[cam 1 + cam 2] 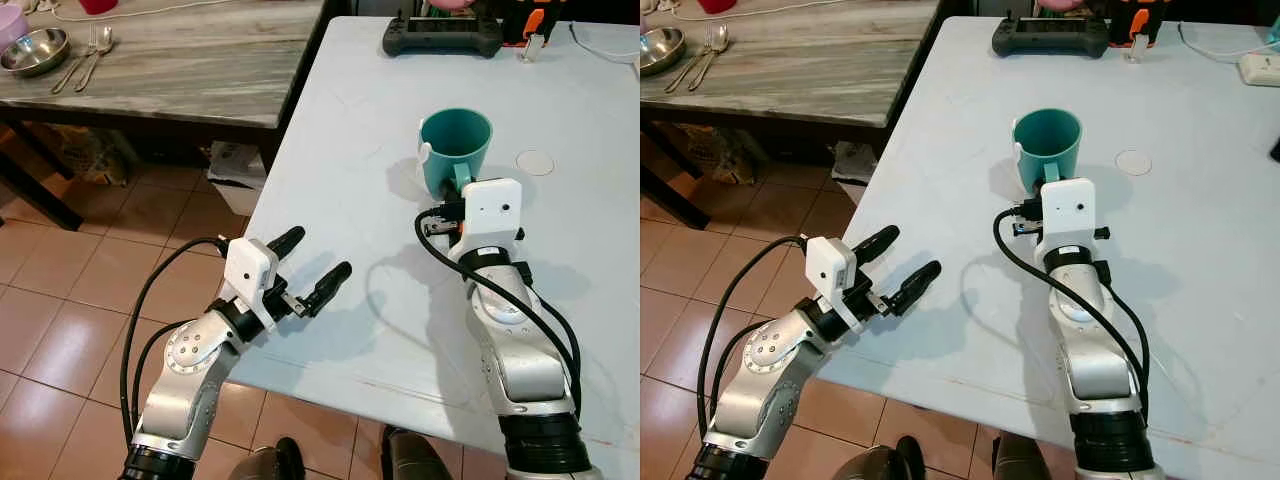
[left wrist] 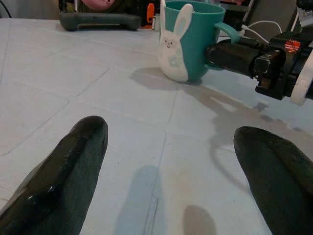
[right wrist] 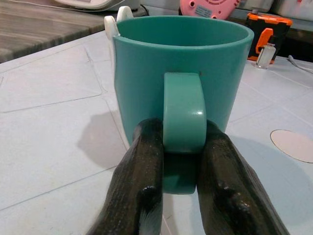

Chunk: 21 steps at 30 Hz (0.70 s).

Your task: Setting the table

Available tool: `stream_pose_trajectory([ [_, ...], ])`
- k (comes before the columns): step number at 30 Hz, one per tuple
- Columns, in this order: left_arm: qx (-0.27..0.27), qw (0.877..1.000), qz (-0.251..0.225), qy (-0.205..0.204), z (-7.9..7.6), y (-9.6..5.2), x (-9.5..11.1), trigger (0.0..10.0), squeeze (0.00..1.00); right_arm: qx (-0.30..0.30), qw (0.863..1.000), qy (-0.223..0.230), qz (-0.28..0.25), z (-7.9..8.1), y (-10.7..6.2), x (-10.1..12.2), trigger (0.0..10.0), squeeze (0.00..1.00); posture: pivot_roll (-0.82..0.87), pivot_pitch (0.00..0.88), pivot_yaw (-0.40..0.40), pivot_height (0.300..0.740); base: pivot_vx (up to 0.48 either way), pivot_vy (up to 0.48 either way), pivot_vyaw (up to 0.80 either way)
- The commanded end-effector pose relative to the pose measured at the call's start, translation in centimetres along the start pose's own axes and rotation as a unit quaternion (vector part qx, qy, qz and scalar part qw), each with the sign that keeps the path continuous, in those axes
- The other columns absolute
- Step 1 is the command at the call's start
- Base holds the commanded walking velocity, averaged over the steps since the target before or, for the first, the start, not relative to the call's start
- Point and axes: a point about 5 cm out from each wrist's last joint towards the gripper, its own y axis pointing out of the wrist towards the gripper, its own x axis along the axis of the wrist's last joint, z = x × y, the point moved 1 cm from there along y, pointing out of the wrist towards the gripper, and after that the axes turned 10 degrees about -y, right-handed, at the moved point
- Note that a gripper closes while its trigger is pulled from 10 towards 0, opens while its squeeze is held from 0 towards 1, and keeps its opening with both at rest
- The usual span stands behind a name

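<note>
**A:** Where is your mug sitting?

**B:** Your teal mug (image 1: pixel 455 148) stands upright on the pale blue table (image 1: pixel 340 200), at about one o'clock from the head camera. A white rabbit figure (image 2: pixel 174 44) clings to its outer wall, on the side facing your left arm. The handle (image 3: pixel 184 115) points back toward the robot, at six o'clock.

**A:** And the right gripper?

**B:** Your right gripper (image 3: pixel 182 161) reaches in from six o'clock, its two black fingers (image 3: pixel 142 171) clamped on the mug's handle, one pressed against each side. The white wrist camera housing (image 1: pixel 492 208) sits just in front of the mug.

**A:** What about the left one?

**B:** Your left gripper (image 1: pixel 310 268) hovers over the near-left edge of the table, at about seven o'clock from the mug and well apart from it. Its fingers (image 2: pixel 58 176) are spread wide with nothing between them.

**A:** Anything else nearby?

**B:** A black handheld controller (image 1: pixel 441 38) lies at the far edge of the table, at twelve o'clock from the mug. A round white coaster-like disc (image 1: pixel 535 162) lies flat at three o'clock, near the mug. At ten o'clock, on a separate wood-grain table (image 1: pixel 190 70), you see a steel bowl (image 1: pixel 34 50) with a fork and spoon (image 1: pixel 88 55) just beside it.
</note>
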Motion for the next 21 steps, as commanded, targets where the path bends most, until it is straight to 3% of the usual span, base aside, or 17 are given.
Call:
stream_pose_trajectory([
  [1,0.001,1.0,0.002,0.003,0.0,-0.2,0.1,10.0,0.0,0.0,1.0,0.002,-0.009,0.2,-0.4,0.3,0.0,0.0,-0.3,0.256,0.128,0.74,0.0,0.0,0.0],
  [8,-0.004,1.0,-0.005,0.001,-0.2,0.1,0.5,10.0,0.0,-0.009,1.0,0.001,-0.002,-0.3,-0.8,-0.1,0.0,0.0,-0.3,0.25,0.131,0.74,0.0,0.0,0.0],
  [11,0.002,1.0,-0.008,0.006,0.2,0.3,0.6,10.0,0.0,-0.02,1.0,0.004,-0.003,-0.8,-1.3,-0.2,10.0,0.0,-0.3,0.241,0.13,0.74,0.0,0.0,0.0],
  [16,0.068,0.997,0.011,0.024,1.8,0.5,0.0,10.0,0.0,-0.031,0.999,0.017,-0.014,-1.2,-1.6,0.2,10.0,0.0,-0.31,0.219,0.128,0.74,0.0,0.0,0.0],
  [18,0.12,0.992,0.019,0.044,3.0,0.6,-0.4,10.0,0.0,-0.036,0.999,0.024,-0.02,-1.4,-1.8,0.5,10.0,0.0,-0.31,0.212,0.127,0.74,0.0,0.0,0.0],
  [21,0.154,0.987,0.02,0.047,3.8,0.6,-0.5,10.0,0.0,-0.038,0.999,0.031,-0.019,-1.5,-2.1,0.6,10.0,0.0,-0.31,0.196,0.126,0.74,0.0,0.0,0.0],
])
